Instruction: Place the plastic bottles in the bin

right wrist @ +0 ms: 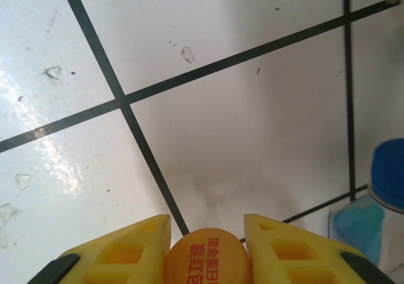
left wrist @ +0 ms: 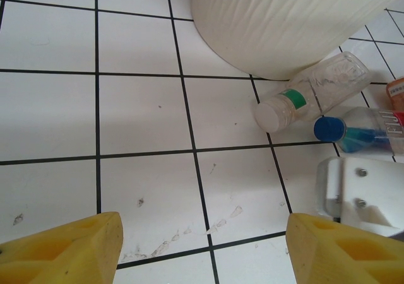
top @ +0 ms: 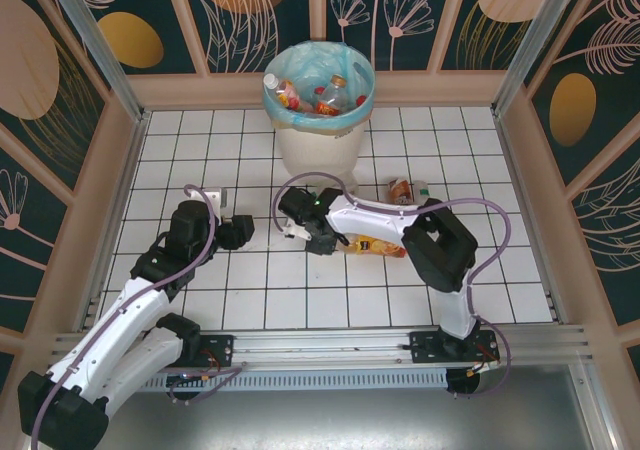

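White tiled floor (top: 250, 300): glossy squares with black grid lines, running under both arms in the overhead view.
Bin (top: 315, 155): round and off-white, lined with a light blue bag, at upper centre of the overhead frame. Its ribbed wall (left wrist: 284, 19) takes up the upper right of the left wrist view.
Bottles in the bin (top: 335, 95): I see several lying inside the bag, with red labels and caps showing.
Orange bottle (top: 375, 247): on its side on the floor at the centre of the overhead frame, below and right of the bin, partly under the right arm (top: 440, 245).
Right gripper (right wrist: 206, 227): yellow fingers closed on the orange bottle's cap (right wrist: 205, 259) at bottom centre of the right wrist view. The cap carries red printed characters. Overhead, I find this gripper (top: 322, 235) just left of the bottle.
Left gripper (left wrist: 203, 233): jaws apart with only bare tile between them. Overhead, it sits left of centre (top: 238, 232), apart from every bottle.
Clear bottle (left wrist: 303, 94): white cap and green band, on its side at the foot of the bin. I cannot tell whether they touch.
Blue-capped bottle (left wrist: 353, 131): lying just below the clear one, and also at the right edge of the right wrist view (right wrist: 388, 177).
Brown-labelled bottle (top: 402, 190): lying on the floor just right of the bin.
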`<state>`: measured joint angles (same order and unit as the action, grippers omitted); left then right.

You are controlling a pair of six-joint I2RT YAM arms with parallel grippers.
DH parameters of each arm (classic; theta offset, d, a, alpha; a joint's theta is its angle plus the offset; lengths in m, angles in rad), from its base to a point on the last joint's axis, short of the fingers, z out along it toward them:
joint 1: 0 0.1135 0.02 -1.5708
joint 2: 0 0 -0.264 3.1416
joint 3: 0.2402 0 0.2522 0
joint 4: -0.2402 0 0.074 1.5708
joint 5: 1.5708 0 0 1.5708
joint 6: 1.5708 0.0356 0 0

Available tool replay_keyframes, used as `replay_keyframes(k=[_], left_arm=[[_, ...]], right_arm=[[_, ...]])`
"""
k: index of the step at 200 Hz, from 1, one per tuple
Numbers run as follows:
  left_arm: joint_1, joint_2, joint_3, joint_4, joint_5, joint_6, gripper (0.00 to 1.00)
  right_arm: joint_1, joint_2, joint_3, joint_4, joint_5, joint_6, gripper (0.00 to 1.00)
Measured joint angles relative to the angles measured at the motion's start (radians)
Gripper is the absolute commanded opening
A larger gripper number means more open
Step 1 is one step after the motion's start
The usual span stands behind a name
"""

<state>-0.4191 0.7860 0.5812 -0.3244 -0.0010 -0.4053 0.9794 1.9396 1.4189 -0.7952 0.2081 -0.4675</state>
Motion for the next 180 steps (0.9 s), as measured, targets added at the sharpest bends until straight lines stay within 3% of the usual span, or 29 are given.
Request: replay_keyframes(k=[92, 180], left_arm=[[0.000, -0.003, 0.019, -0.002, -0.008, 0.000, 0.70], [0.000, 0.140, 0.327, 0.002, 0.009, 0.030, 0.69]], right_arm=[[0.000, -0.215, -0.013, 0.019, -0.084, 0.103, 0.21], [-0.009, -0.542, -0.073, 0.103, -0.162, 0.272, 0.15]])
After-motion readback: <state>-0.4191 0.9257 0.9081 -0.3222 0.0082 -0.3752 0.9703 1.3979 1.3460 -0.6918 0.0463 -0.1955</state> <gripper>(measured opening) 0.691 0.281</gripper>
